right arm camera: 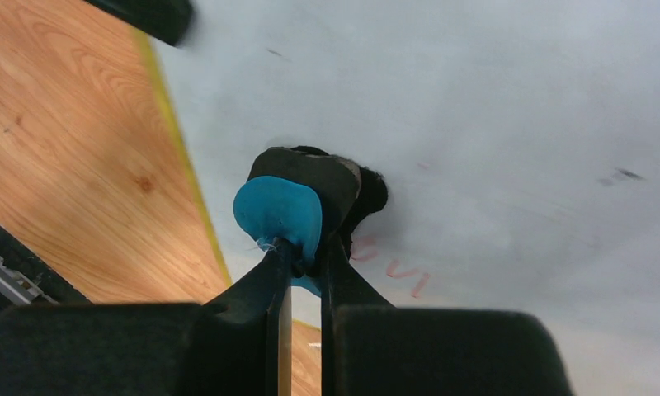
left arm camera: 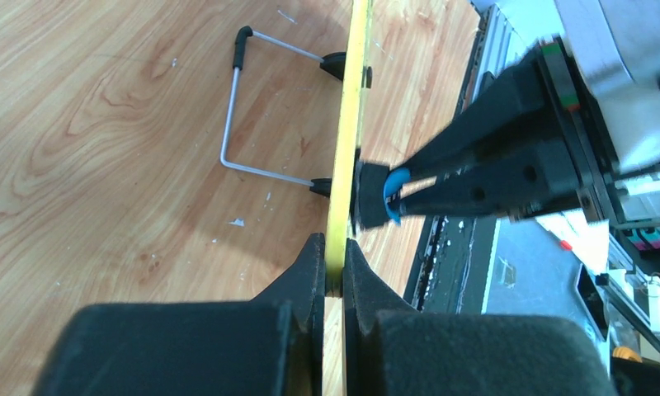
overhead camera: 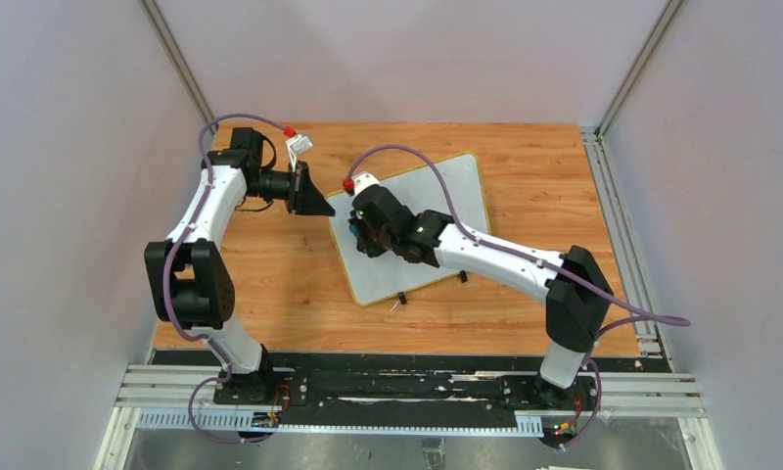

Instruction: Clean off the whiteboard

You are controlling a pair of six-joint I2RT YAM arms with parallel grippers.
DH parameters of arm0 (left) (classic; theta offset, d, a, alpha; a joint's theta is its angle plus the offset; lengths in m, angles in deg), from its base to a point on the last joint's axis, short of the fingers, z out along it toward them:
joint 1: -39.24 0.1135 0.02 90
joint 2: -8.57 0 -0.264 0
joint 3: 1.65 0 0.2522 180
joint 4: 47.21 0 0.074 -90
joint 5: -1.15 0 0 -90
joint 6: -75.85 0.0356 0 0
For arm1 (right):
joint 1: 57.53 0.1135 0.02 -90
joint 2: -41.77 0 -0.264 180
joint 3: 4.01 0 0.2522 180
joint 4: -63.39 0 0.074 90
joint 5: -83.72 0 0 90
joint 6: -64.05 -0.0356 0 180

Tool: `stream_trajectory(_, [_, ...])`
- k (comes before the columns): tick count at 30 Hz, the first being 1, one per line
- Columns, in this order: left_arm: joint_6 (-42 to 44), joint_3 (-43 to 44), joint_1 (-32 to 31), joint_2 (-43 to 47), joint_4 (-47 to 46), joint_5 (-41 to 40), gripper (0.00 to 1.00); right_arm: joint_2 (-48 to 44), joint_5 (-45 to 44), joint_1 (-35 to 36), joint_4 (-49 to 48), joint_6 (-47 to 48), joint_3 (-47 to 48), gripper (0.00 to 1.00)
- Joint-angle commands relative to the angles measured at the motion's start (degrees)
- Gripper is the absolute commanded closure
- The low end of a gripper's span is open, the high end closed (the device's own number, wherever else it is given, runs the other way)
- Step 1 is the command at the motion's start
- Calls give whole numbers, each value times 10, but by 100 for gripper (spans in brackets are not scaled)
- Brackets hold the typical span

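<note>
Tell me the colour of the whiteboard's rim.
The whiteboard rim is yellow, clearest edge-on in the left wrist view.

Yellow-rimmed white whiteboard (overhead camera: 458, 192), blue eraser (right arm camera: 277, 211), woodgrain table (overhead camera: 536, 164)

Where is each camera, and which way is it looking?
Top: above and behind, looking down at the table; left arm and right arm show.
Left wrist: on the left arm, looking along the whiteboard edge; left gripper pinches it.
Right wrist: on the right arm, facing the whiteboard; right gripper holds the eraser.
Shared: both wrist views show the eraser.
</note>
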Motion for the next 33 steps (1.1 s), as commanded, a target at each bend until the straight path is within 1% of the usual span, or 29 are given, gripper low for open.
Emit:
stream_trajectory(1, [30, -1, -15, 11, 16, -35, 100, -52, -34, -65, 14, -14, -52, 99])
stream_trajectory(8, [29, -1, -15, 11, 17, -36, 100, -116, -54, -141, 24, 6, -97, 100])
stream_trajectory(11, [30, -2, -15, 10, 17, -38, 100, -123, -49, -151, 24, 13, -93, 100])
stream_trajectory(13, [29, -1, -15, 9, 17, -36, 100, -116, -31, -151, 23, 12, -84, 99])
stream_trajectory(17, [28, 0, -15, 8, 17, -38, 100, -84, -17, -124, 14, 3, -61, 99])
stream_trajectory(27, [28, 2, -15, 7, 17, -39, 100, 3, -3, -4, 19, -3, 15, 99])
stream_trajectory(30, [27, 2, -15, 7, 17, -39, 100, 7, 4, 6, 30, -10, 13, 99])
stream_trajectory(33, [28, 0, -15, 8, 17, -40, 100, -9, -22, 4, 40, -14, -12, 99])
